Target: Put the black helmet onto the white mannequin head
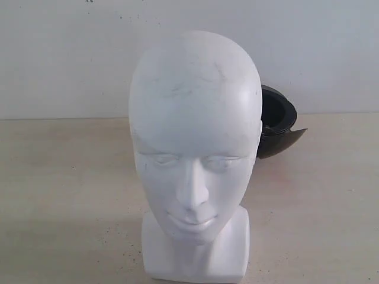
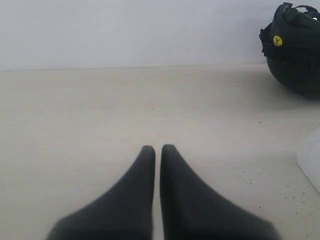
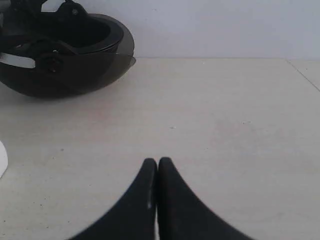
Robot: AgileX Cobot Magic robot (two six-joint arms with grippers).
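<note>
Behind white mannequin head (image 1: 194, 148), black helmet (image 1: 278, 121), on table (image 1: 59, 177)

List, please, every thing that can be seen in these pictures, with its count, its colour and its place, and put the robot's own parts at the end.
white mannequin head: one, white with faint grey scuffs, upright on the table, in front, facing the exterior camera.
black helmet: one, matte black with a smoky visor, on the table behind the head, to the right in the exterior view, partly hidden by it.
yellow sticker: one, yellow, on the helmet.
table: one, pale beige, under everything.
wall: one, white, behind the table.
left pincer: one, black, over the table, shut, holding nothing.
right pincer: one, black, over the table, shut, holding nothing.
</note>
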